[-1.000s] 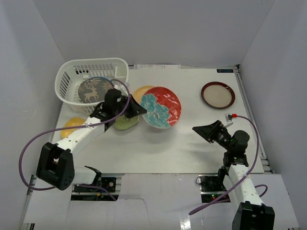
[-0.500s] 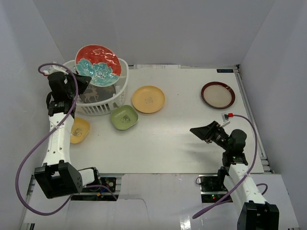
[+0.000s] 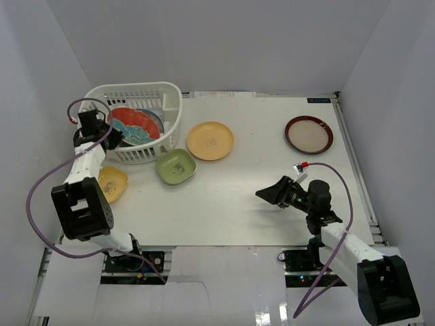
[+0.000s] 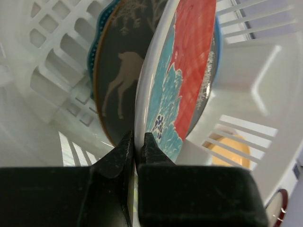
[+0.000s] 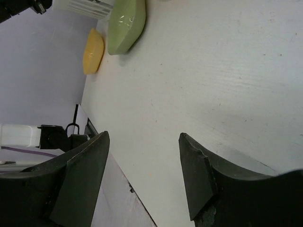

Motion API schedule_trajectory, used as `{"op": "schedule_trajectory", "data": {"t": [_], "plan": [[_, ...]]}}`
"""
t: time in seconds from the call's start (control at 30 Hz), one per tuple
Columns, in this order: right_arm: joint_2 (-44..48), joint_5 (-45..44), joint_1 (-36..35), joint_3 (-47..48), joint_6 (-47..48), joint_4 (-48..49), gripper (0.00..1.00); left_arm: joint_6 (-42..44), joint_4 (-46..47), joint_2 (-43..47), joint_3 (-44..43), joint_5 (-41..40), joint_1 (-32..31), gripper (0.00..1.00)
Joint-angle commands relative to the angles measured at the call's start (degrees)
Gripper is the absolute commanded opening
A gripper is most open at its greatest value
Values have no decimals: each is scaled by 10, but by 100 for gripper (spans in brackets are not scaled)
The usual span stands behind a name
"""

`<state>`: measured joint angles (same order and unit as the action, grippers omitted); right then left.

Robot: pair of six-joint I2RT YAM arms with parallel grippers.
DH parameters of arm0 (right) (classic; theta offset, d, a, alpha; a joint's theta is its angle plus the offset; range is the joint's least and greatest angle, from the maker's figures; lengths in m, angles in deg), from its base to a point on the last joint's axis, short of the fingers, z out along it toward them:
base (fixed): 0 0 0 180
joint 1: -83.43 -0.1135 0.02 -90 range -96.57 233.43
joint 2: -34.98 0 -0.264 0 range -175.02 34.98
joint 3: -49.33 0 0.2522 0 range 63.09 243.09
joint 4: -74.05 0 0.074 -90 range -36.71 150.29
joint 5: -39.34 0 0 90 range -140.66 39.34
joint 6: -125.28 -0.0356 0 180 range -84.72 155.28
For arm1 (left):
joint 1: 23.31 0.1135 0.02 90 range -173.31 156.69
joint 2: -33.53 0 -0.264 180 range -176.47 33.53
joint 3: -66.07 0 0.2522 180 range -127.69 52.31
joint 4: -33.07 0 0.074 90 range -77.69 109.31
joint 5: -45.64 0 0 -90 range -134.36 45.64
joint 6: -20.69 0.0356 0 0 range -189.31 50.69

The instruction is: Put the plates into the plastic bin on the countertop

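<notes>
My left gripper [image 3: 109,136] is shut on the rim of the red-teal floral plate [image 3: 132,124], which stands tilted on edge inside the white plastic bin [image 3: 136,90]. In the left wrist view the fingers [image 4: 118,161] pinch that floral plate [image 4: 189,71], and the grey deer plate [image 4: 120,80] leans just behind it. On the countertop [image 3: 272,170] lie a yellow plate [image 3: 210,140], a small green plate [image 3: 175,166], a small yellow plate [image 3: 111,183] and a maroon-rimmed plate [image 3: 308,134]. My right gripper [image 3: 266,193] hangs open and empty over bare countertop.
White walls close in the left, back and right sides. A purple cable [image 3: 37,197] loops beside the left arm. The right wrist view shows the green plate [image 5: 125,23], the small yellow plate [image 5: 93,51] and the countertop's near edge [image 5: 118,170].
The left arm lifted the floral plate from the middle of the countertop, swung it over the bin and lowered it inside. The right gripper moved left toward the middle and narrowed slightly.
</notes>
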<state>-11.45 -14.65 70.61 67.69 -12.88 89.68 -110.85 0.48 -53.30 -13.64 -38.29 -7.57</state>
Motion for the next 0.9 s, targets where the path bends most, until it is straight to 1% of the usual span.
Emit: {"op": "schedule_trajectory", "data": {"t": [0.0, 0.03, 0.07, 0.13, 0.2, 0.23, 0.27, 0.3, 0.33, 0.4, 0.43, 0.5, 0.63, 0.67, 0.73, 0.77, 0.87], "plan": [[-38, -49, -27, 13, 22, 54, 67, 25, 108, 13, -41, 5, -1, 0], [-56, -86, -34, 13, 22, 70, 68, 30, 112, 10, -40, 3, -1, 0], [-67, -104, -41, 13, 21, 76, 69, 41, 112, 5, -39, 1, -1, 0], [-94, -131, -55, 23, 20, 101, 73, 44, 116, 0, -34, -9, -2, 0], [-151, -152, -66, 39, 16, 114, 75, 44, 132, -2, -21, -4, -2, 0], [-173, -158, -70, 60, 15, 122, 76, 43, 136, -4, -17, -3, -2, 5], [-214, -170, -74, 73, 14, 134, 78, 41, 140, -4, -12, 0, -3, 12], [-234, -175, -82, 87, 11, 136, 79, 38, 142, -4, -4, 1, -2, 20], [-273, -186, -85, 114, 11, 140, 81, 37, 143, -2, 1, 0, -2, 38], [-306, -204, -98, 139, 12, 152, 82, 35, 145, 5, 14, -2, -2, 63], [-337, -211, -102, 168, 23, 152, 82, 33, 145, 10, 19, -3, -2, 83], [-365, -229, -106, 197, 27, 143, 83, 26, 148, 38, 32, -5, -2, 97], [-454, -262, -112, 261, 25, 137, 85, 20, 148, 78, 71, -28, -3, 98], [-469, -267, -114, 290, 27, 136, 86, 21, 144, 85, 75, -37, -3, 98], [-511, -277, -125, 323, 33, 119, 87, 23, 136, 108, 86, -43, -4, 98], [-526, -283, -128, 358, 38, 111, 88, 23, 135, 118, 100, -50, -4, 98], [-582, -313, -143, 407, 41, 73, 87, 29, 135, 161, 129, -52, -9, 98]]}}
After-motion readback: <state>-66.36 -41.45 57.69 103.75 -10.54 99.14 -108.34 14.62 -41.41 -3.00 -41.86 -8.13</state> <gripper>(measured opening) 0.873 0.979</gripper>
